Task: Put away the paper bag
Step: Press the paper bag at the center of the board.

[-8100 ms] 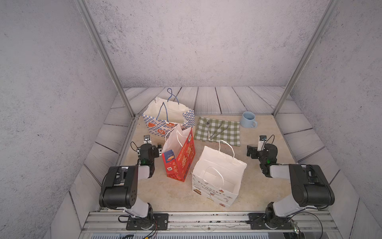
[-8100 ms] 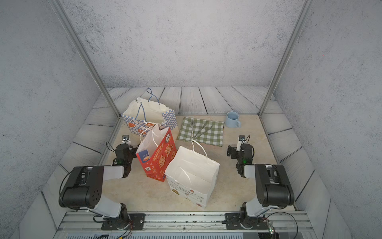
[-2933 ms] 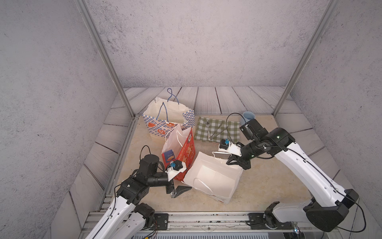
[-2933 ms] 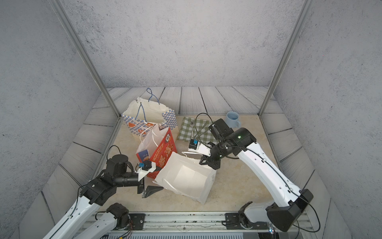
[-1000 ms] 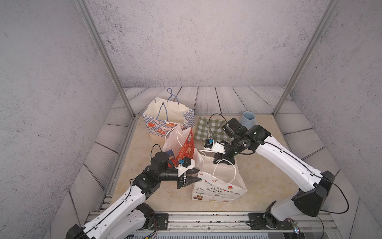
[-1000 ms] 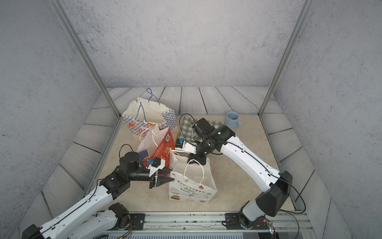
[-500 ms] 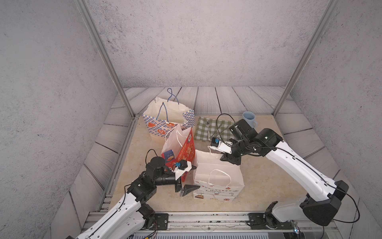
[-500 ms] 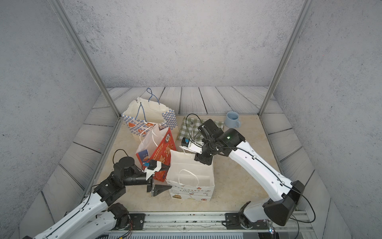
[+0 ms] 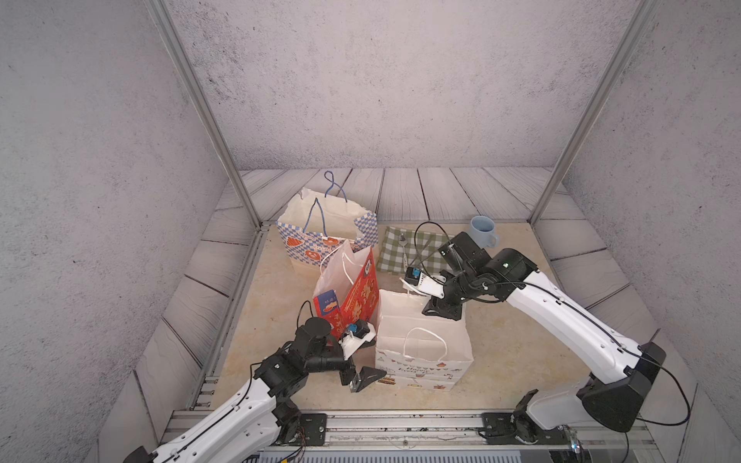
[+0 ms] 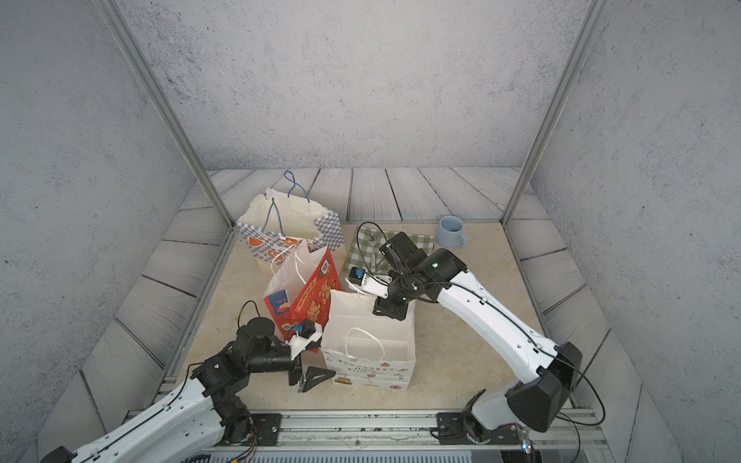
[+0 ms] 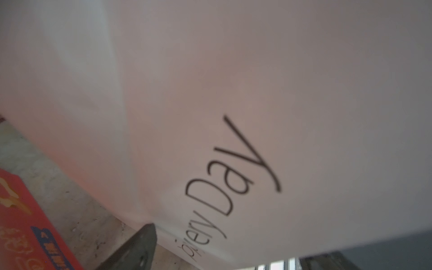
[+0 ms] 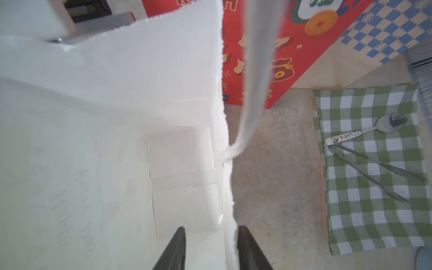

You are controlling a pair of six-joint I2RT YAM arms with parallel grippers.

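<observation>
**White paper bag upright on the surface, a tool at each end**

- Surface (image 9: 509, 360): beige, and carries everything noted here
- White paper bag (image 9: 421, 332) (image 10: 371, 320): stands upright on the surface with its mouth open. One handle loop stands up from the front rim, and there is print along the foot
- Blue checked bag (image 9: 320, 236): well behind the white paper bag, off to its left, upright with its mouth open
- Red bag (image 9: 359, 292): just beside the white paper bag's left rear corner, upright; whether they touch I cannot tell
- Green checked cloth (image 9: 395, 252): lies flat behind the white paper bag's right rear corner
- Right tool (image 9: 441, 310) (image 12: 210, 247): at the white paper bag's rear rim. Its fingers are apart, one inside the bag and one outside, with the paper wall between them and not pinched
- Left tool (image 9: 367, 358) (image 10: 314, 360): low at the white paper bag's left front corner, fingers spread wide and holding nothing
- Mug (image 9: 483, 231): pale blue, well behind the white paper bag, past the cloth
- Spoon (image 12: 364, 132): on the cloth, beside two plain metal utensils (image 12: 374, 168)
</observation>
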